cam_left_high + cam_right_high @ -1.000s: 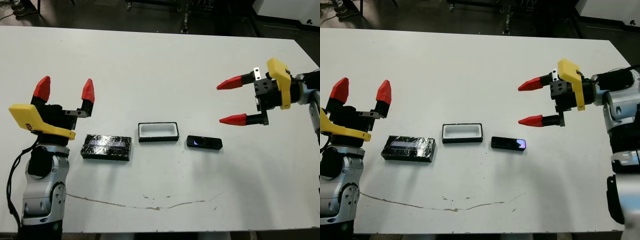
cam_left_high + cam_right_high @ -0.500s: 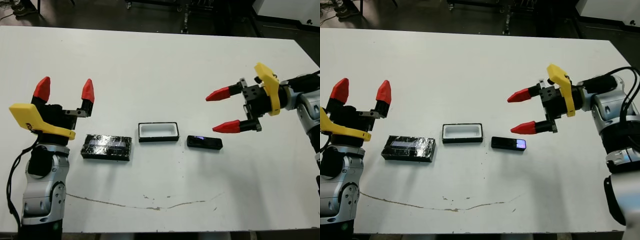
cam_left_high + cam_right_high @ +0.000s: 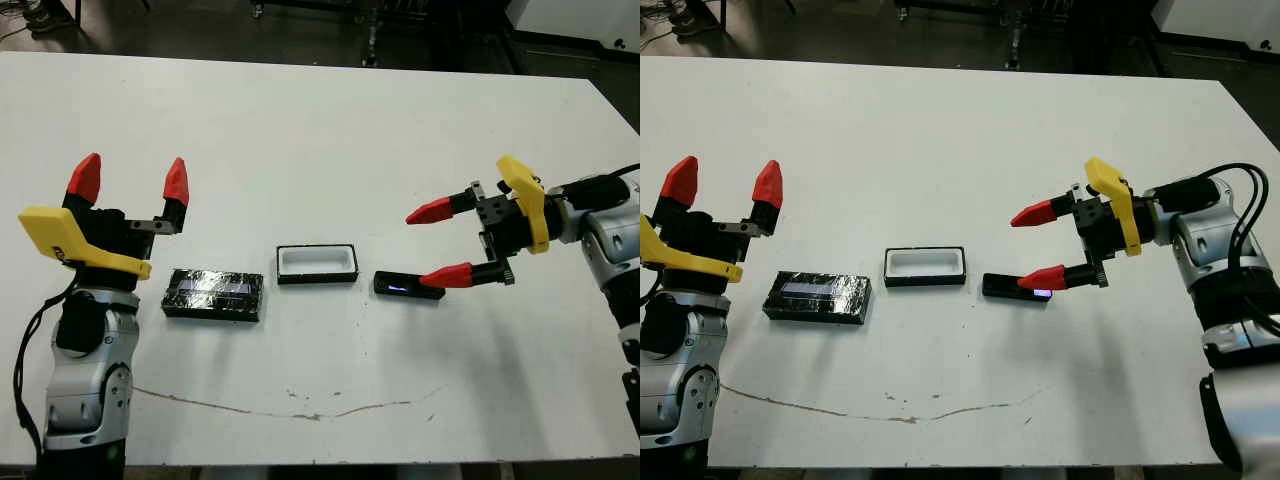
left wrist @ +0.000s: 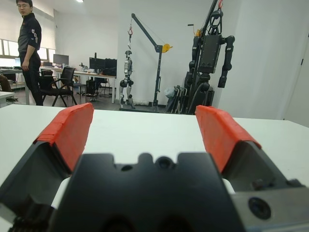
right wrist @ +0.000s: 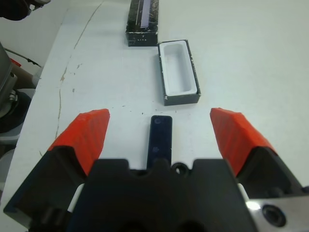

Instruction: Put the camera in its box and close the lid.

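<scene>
The left gripper (image 3: 130, 180) hangs above the table's (image 3: 330, 130) left side with its fingers wide apart and nothing between them; it has not moved in the last second. Just beside it lies the lid (image 3: 212, 294), flat, glossy black, with crinkled wrap and a pale stripe on top. Next comes the box (image 3: 316, 264), an open black tray with a white lining, empty. A small gap separates it from the camera (image 3: 404, 286), a slim black bar lying flat with a small bluish glow on its face.

The change is on the right. The right gripper (image 3: 438, 243) has come down and toward the camera from higher up near the table's right edge. Now its fingers are spread wide, and the lower one is over the camera's right end; contact cannot be confirmed. This looks like the approach to the first grasp, so the camera is not yet picked up.
</scene>
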`<state>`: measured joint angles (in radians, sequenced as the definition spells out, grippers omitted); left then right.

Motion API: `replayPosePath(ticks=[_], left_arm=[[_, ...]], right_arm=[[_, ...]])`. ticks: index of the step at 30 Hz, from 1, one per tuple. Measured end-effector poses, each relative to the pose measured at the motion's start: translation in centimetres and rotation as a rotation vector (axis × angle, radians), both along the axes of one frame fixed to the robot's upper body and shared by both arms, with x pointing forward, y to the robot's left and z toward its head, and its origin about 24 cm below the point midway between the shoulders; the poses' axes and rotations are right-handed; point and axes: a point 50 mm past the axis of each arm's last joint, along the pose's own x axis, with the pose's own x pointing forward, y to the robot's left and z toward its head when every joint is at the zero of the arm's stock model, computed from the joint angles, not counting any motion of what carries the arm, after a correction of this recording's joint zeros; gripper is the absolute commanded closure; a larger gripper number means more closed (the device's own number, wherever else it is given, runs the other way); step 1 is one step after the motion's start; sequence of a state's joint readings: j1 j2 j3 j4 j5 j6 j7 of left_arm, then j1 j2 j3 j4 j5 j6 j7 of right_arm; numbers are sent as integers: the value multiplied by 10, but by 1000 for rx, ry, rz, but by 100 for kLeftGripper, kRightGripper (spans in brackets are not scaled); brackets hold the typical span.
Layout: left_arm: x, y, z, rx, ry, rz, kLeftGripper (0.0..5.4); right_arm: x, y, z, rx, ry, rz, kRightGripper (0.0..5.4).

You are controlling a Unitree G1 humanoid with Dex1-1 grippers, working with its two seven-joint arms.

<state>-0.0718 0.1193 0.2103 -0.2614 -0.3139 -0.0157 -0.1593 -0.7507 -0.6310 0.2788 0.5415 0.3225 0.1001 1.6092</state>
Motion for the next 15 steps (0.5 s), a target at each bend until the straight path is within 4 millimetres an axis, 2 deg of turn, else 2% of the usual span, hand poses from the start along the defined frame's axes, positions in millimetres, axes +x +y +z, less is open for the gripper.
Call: replayPosePath(ticks=[15], left_arm=[[0, 0, 0, 1, -1, 0, 1]], right_arm=[[-4, 7, -3, -118, -50, -15, 0]])
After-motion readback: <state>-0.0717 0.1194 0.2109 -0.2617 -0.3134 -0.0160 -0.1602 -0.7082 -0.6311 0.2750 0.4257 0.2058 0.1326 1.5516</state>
